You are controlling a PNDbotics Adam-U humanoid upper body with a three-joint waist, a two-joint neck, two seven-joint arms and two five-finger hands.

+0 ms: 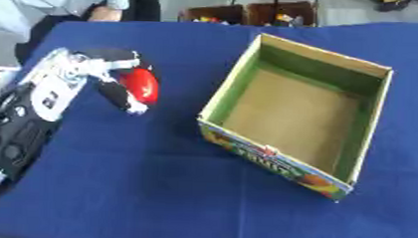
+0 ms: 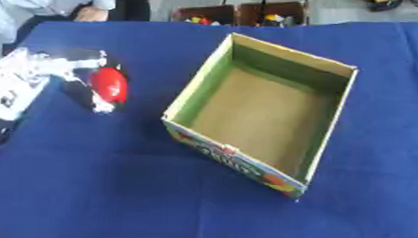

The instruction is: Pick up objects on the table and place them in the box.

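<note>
Fingers (image 1: 126,95) of the left hand (image 1: 105,70) curl around a red object (image 1: 141,85), held left of the empty box (image 1: 231,79) over the blue counter (image 1: 140,188); transport step in hand, and the next move requires carrying it rightward over the near wall before release.

A glossy red rounded object (image 1: 141,85) sits right in the curl of the left hand (image 1: 105,72), dark fingers (image 1: 117,94) wrapped behind and under it and another arching over its top, so its red face looks out toward the box. The cardboard box (image 1: 360,146) lies open-topped on the blue cloth, well apart from those fingertips on their far side, turned askew. Its inner walls are green, its floor plain brown, and colourful fruit print runs along its near outer wall.
</note>
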